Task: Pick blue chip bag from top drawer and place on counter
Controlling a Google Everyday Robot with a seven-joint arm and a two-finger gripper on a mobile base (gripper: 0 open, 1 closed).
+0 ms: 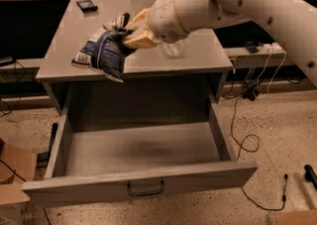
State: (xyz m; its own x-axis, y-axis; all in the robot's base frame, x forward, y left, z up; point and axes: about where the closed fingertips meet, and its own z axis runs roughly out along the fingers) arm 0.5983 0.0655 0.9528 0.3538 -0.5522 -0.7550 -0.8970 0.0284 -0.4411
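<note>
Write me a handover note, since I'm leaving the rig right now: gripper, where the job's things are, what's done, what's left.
Gripper: shut on the blue chip bag, held over the front-left part of the counter.
Bag: I cannot tell whether it touches the counter; it is not released.
Top drawer: pulled open, bag out of it.
Done: the pick from the drawer.
Left: set the bag on the counter, open the gripper, withdraw.
</note>
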